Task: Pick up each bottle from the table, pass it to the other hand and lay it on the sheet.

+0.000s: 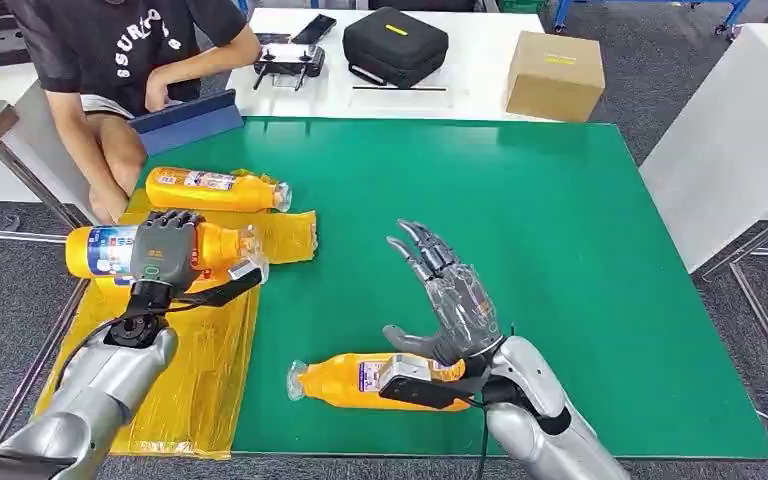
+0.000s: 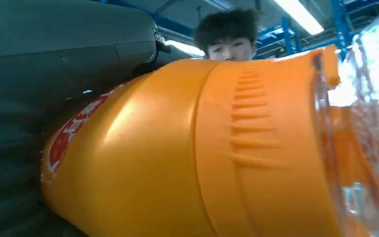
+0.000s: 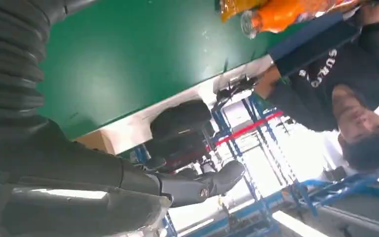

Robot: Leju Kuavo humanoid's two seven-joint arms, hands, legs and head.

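The right hand (image 1: 447, 300) is spread wide and holds nothing; one bottle (image 1: 380, 381) lies just under its wrist, and a careless arm could roll it. The left hand (image 1: 165, 250) grips a second bottle (image 1: 110, 252) over the sheet (image 1: 200, 370). Let go too high, it may roll. Its fingers leave most of the label showing. A third bottle (image 1: 215, 189) lies beyond.

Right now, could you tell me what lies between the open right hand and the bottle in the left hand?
In the head view, bare green table separates the right hand from the held bottle.
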